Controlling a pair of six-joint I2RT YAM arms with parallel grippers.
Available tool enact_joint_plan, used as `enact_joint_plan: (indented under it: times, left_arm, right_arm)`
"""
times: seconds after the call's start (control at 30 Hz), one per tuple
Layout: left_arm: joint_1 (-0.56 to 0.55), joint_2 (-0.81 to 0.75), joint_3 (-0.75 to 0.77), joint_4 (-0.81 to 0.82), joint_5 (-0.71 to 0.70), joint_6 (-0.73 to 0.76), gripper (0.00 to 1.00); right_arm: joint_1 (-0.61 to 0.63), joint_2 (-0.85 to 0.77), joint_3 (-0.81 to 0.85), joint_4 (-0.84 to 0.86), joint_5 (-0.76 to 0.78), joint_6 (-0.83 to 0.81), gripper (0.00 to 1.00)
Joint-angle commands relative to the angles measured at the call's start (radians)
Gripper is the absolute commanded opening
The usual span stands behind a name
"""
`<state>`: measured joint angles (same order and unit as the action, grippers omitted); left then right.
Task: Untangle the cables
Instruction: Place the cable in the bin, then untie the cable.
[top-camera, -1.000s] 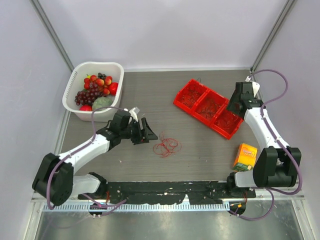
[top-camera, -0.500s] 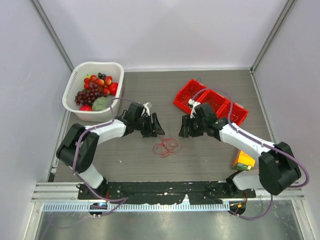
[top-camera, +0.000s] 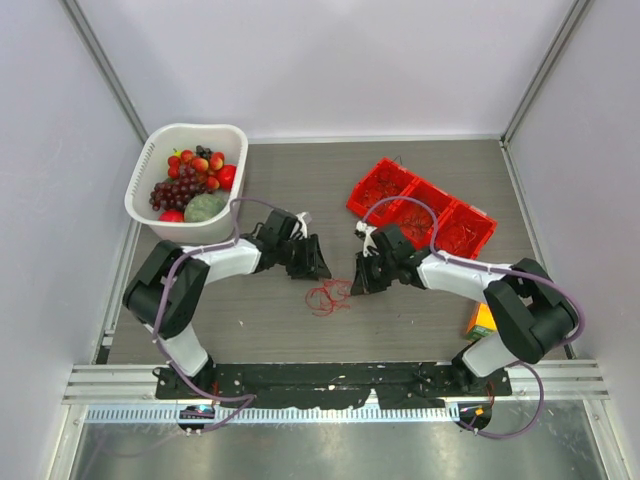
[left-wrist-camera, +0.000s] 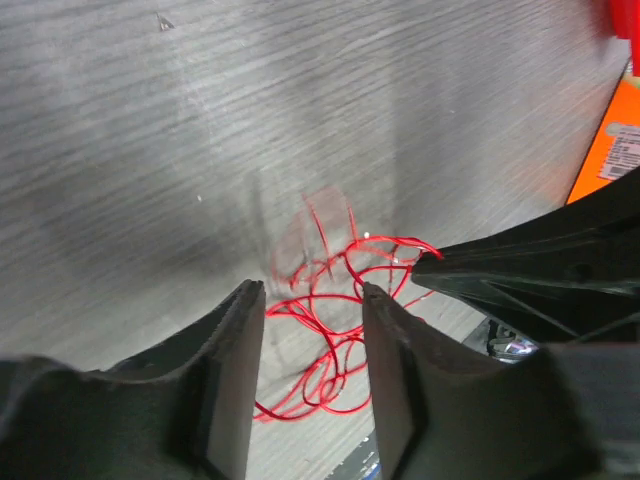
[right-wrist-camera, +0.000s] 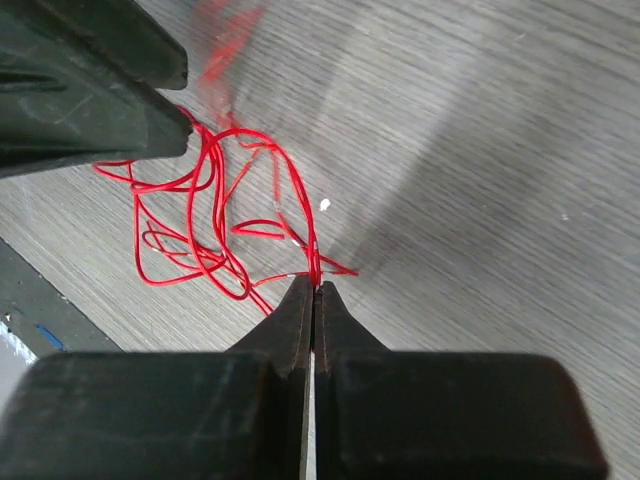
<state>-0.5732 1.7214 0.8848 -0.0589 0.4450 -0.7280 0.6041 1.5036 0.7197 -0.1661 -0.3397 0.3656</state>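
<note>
We see the cables (top-camera: 324, 295), thin glossy red loops, at mid-frame on the matte grey wood-grain table (top-camera: 420, 320). The right gripper (right-wrist-camera: 314, 285) has its flat black jaws pressed together on one strand. The left gripper (left-wrist-camera: 312, 300) straddles the loops, its jaws partly apart and clamping nothing.

I work in a robot lab test cell, not a home. Plain white walls (top-camera: 330, 60) and metal posts (top-camera: 100, 60) at the far corners close in my grey worktop (top-camera: 300, 180). A black mounting rail (top-camera: 330, 378) runs along its near edge.
</note>
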Motion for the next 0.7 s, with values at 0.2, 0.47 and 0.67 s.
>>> enact_joint_plan:
  times: [0.2, 0.47, 0.67]
  left_arm:
    - [-0.008, -0.345, -0.122, -0.012, -0.006, 0.015, 0.83]
    - [-0.053, -0.361, -0.146, -0.009, 0.015, 0.030, 0.63]
    - [-0.065, -0.283, -0.116, -0.044, -0.081, 0.045, 0.58]
  right_arm:
    - [0.077, -0.147, 0.115, -0.124, 0.114, -0.021, 0.01]
    - [0.094, -0.192, 0.187, -0.154, 0.082, 0.016, 0.01]
    - [0.105, -0.236, 0.228, -0.191, 0.087, 0.029, 0.01]
